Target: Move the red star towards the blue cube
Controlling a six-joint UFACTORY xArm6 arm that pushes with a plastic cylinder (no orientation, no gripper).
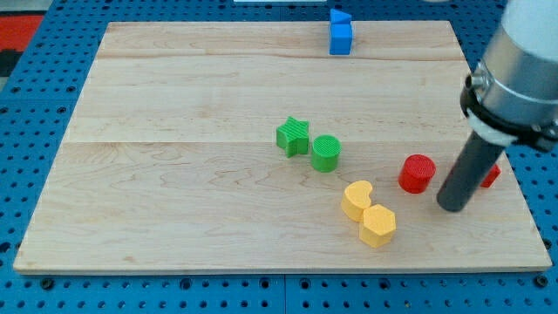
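The red star (491,176) lies near the board's right edge, mostly hidden behind my rod; only a red bit shows. My tip (452,206) rests on the board just left of and below it, right of the red cylinder (418,173). The blue cube (341,37) sits at the top edge of the board, right of centre, with another blue block (339,17) touching it from behind.
A green star (294,136) and a green cylinder (326,153) sit together mid-board. A yellow crescent-like block (357,199) and a yellow hexagon (378,226) touch below them. The wooden board (174,174) lies on a blue pegboard.
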